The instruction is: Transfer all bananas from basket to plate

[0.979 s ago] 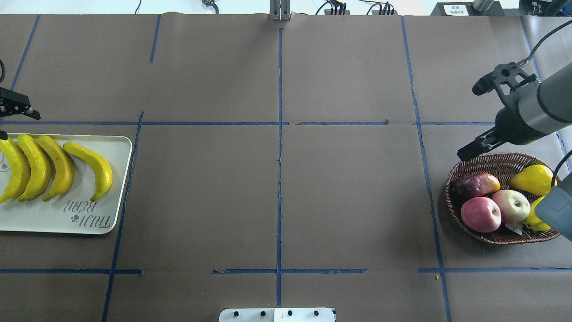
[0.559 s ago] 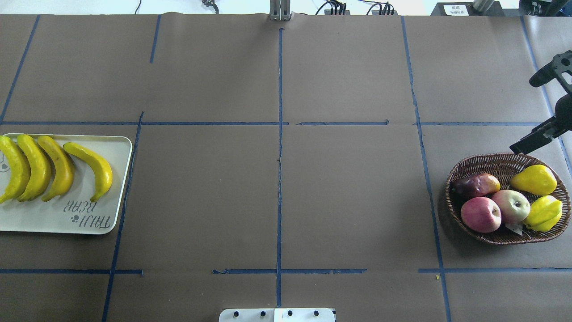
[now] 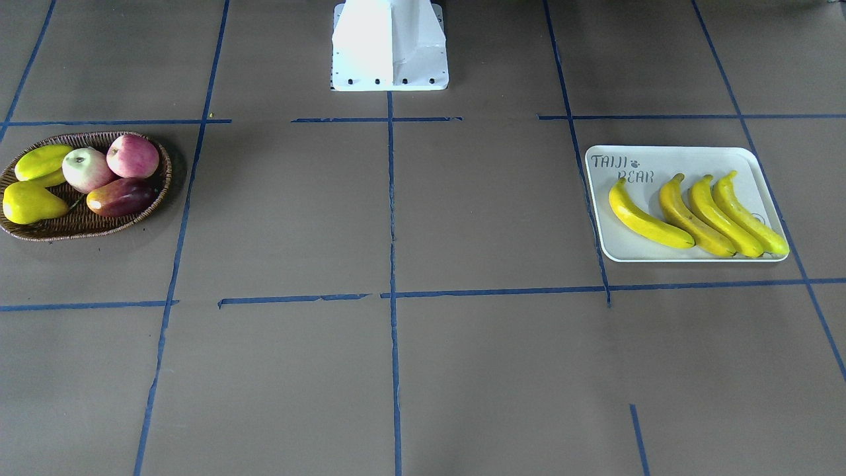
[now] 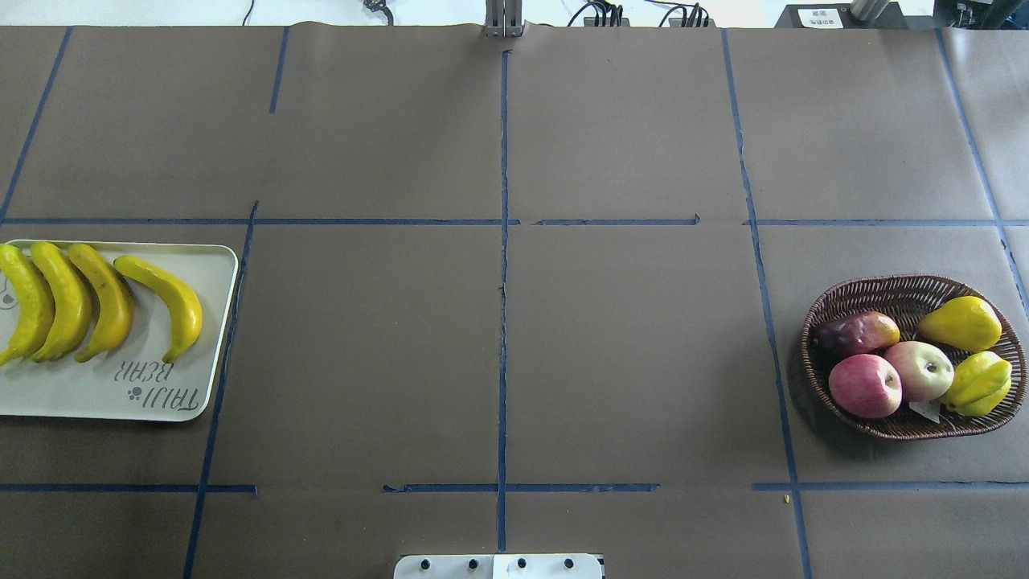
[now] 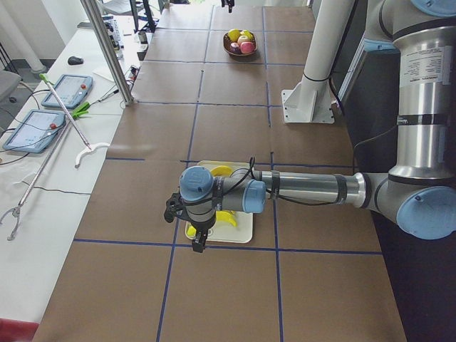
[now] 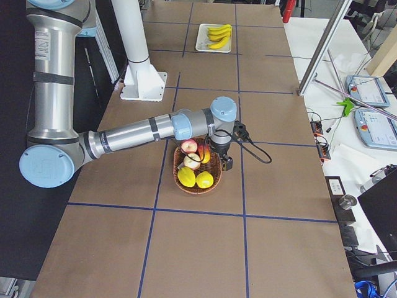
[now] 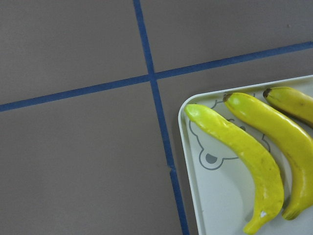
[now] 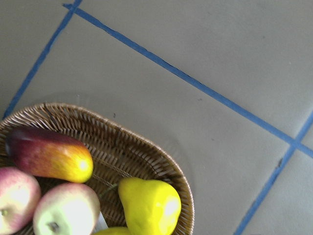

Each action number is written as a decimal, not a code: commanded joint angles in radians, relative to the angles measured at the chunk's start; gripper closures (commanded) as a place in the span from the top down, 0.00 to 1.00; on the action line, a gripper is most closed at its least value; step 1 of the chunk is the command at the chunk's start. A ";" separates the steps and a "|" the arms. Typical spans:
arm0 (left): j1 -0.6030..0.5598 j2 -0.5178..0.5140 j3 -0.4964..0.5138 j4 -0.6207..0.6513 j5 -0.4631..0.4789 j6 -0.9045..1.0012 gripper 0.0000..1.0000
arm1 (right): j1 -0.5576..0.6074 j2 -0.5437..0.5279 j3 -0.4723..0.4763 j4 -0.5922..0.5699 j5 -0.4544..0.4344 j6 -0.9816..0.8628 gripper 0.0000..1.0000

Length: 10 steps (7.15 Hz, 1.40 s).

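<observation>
Several yellow bananas (image 4: 169, 301) lie side by side on the white plate (image 4: 96, 386) at the table's left end; they also show on the plate (image 3: 700, 162) in the front view. The left wrist view shows three bananas (image 7: 244, 152) at the plate's corner (image 7: 215, 205). The wicker basket (image 4: 884, 285) at the right end holds apples, a pear and other fruit. My left gripper (image 5: 194, 242) hangs over the plate's near end, and my right gripper (image 6: 224, 162) hangs beside the basket (image 6: 198, 190). Both are open.
The white robot base (image 3: 390, 53) stands at the table's middle edge. Blue tape lines (image 4: 503, 265) divide the brown table cover. Beside the table, a side bench carries tablets (image 5: 68, 89) and a metal pole (image 5: 107, 50).
Both arms have drawn back out of the overhead view: the left gripper off the left edge, then the right arm off the right edge. Bananas and basket fruit have not moved.
</observation>
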<state>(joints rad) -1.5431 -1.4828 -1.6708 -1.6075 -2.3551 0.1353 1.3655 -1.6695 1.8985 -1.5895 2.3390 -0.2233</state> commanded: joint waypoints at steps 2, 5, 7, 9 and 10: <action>-0.008 -0.002 0.019 0.004 0.005 0.003 1.00 | 0.192 -0.067 -0.163 0.012 0.020 -0.025 0.99; -0.009 0.015 0.005 0.009 -0.004 0.001 1.00 | 0.221 -0.107 -0.136 0.054 -0.004 0.036 0.99; -0.009 0.060 -0.004 0.002 0.002 0.006 1.00 | 0.180 -0.110 -0.046 0.008 -0.038 0.125 1.00; -0.008 0.084 -0.007 -0.006 -0.004 0.007 1.00 | 0.144 -0.128 -0.015 0.012 -0.034 0.211 1.00; -0.008 0.084 -0.007 -0.006 -0.004 0.009 1.00 | 0.142 -0.136 -0.016 0.016 -0.024 0.214 1.00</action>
<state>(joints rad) -1.5510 -1.4034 -1.6770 -1.6122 -2.3586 0.1427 1.5155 -1.7933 1.8772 -1.5783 2.3061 -0.0246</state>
